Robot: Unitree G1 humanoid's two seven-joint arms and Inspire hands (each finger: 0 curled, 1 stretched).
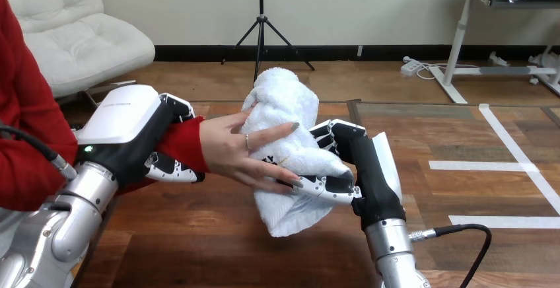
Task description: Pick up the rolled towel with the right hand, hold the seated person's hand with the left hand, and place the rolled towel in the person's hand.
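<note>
A white rolled towel (290, 144) stands nearly upright above the middle of the table. My right hand (356, 162) is shut on it from the right, its fingers curled round the roll's lower half. The person's hand (241, 149) reaches in from the left and wraps its fingers over the towel's front. My left hand (135, 139) is shut on the person's wrist in the red sleeve, with fingers curled over the top and thumb under it.
The wooden table (198, 242) spreads below both arms. A black cable (462, 235) loops from my right forearm at the lower right. The person's red-sleeved arm (26, 136) runs along the left edge.
</note>
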